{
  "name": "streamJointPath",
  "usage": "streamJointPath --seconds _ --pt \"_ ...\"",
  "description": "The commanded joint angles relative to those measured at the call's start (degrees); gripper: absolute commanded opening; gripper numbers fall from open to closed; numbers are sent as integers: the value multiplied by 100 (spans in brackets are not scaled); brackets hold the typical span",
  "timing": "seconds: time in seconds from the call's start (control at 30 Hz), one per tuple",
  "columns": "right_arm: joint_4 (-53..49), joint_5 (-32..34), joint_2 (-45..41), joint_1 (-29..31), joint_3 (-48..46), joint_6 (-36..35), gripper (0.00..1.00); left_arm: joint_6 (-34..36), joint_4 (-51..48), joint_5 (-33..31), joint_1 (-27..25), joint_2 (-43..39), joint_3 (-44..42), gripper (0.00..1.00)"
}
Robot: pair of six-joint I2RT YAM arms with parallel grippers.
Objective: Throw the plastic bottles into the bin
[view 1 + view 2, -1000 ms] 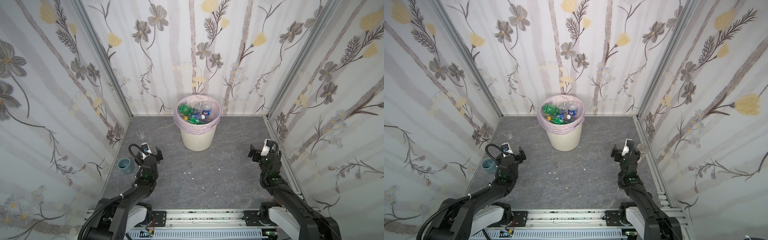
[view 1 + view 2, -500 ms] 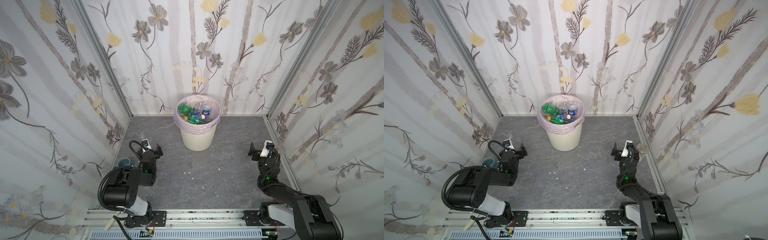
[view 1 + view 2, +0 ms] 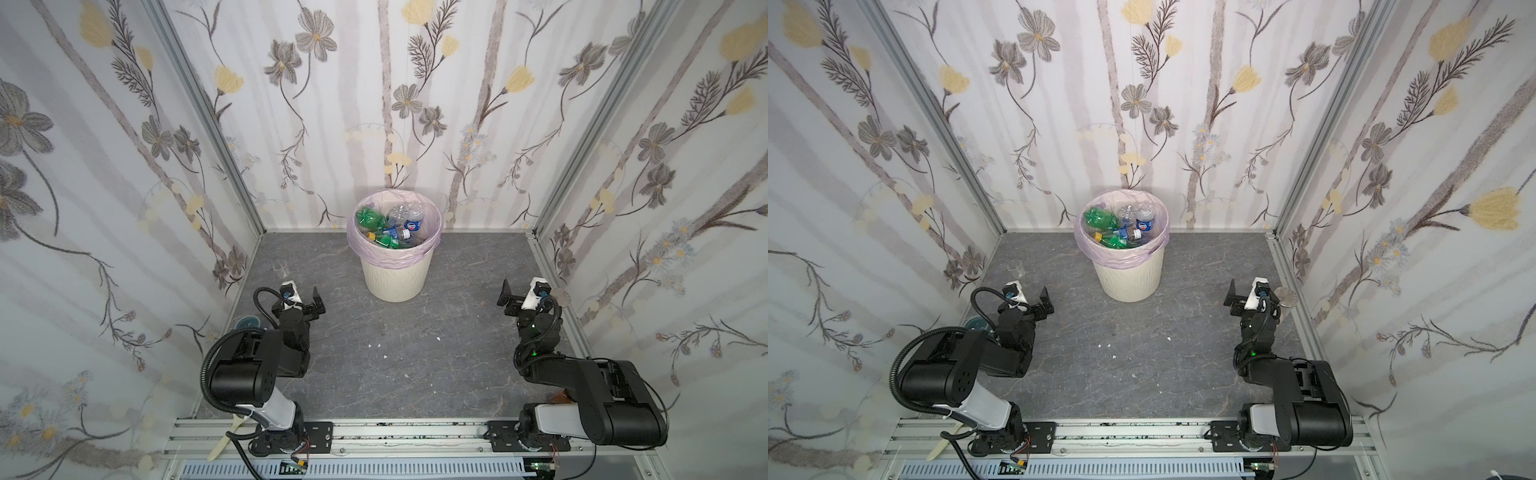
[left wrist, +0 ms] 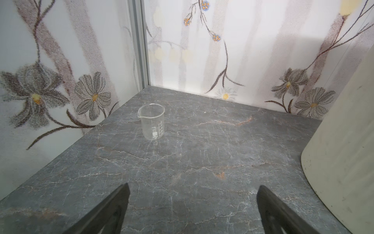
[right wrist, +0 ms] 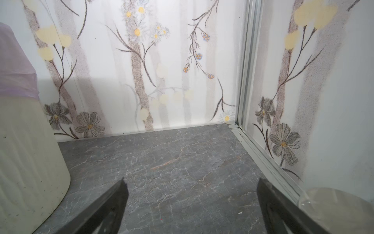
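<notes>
Bottles [image 3: 390,232] in bin [image 3: 395,282], none on table [image 3: 415,357]. Left end effector [image 4: 193,185], right end effector [image 5: 191,179] wide, empty. Likely finished; park arms.

No word or number can be read in any view. The clear beaker [image 4: 152,124] carries a column of white graduation lines and a small white printed block low on its wall, seen from the left wrist, but the print is too small to make out. Inside the bin [image 3: 395,280], one clear bottle [image 3: 411,225] shows a blue label with a small round emblem in both top views. Its lettering is too small to read.
</notes>
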Motion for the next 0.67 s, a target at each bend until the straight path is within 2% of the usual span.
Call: streamJointPath --seconds 0.0,0.63 --pt "105 -57 10 1 15 36 100 -60 304 106 4 3 19 100" --pt "71 -75 18 18 50 1 100 -62 302 107 6 -1 13 100"
